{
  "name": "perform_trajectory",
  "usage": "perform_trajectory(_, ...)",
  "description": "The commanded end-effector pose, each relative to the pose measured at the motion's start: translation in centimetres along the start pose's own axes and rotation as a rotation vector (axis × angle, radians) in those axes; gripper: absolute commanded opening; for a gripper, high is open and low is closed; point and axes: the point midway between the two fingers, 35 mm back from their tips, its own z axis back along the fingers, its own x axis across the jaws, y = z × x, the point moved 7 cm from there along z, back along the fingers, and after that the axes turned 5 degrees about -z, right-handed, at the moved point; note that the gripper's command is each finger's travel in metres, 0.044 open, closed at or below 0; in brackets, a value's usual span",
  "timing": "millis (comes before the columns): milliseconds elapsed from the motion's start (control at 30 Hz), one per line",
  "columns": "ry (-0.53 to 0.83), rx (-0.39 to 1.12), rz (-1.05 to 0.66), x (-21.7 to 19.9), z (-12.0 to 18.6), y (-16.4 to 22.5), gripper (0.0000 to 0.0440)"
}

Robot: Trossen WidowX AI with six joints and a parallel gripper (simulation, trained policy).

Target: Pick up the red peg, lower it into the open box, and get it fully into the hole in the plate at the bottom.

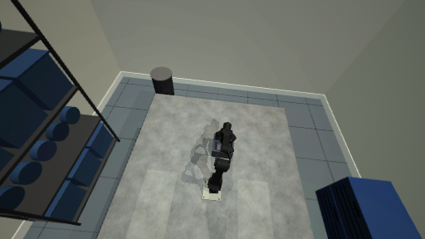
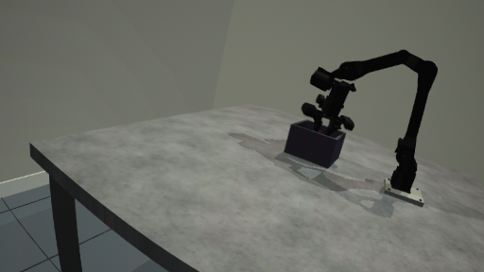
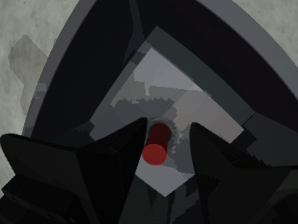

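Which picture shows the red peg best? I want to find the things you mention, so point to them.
The wrist view: the red peg (image 2: 319, 131) (image 3: 154, 154) shows there from above, standing between the fingers without filling the gap. The exterior view shows no red over the box (image 2: 312, 145) rim. The top view shows none.
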Motion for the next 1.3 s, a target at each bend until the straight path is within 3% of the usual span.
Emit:
perform_trajectory(0,0.018,0.005,0.017,0.3,-0.2,-0.4,0.0159)
perform_trajectory(1267,0.086,0.051,0.102,1.6,-0.6,-6.2,0.0152)
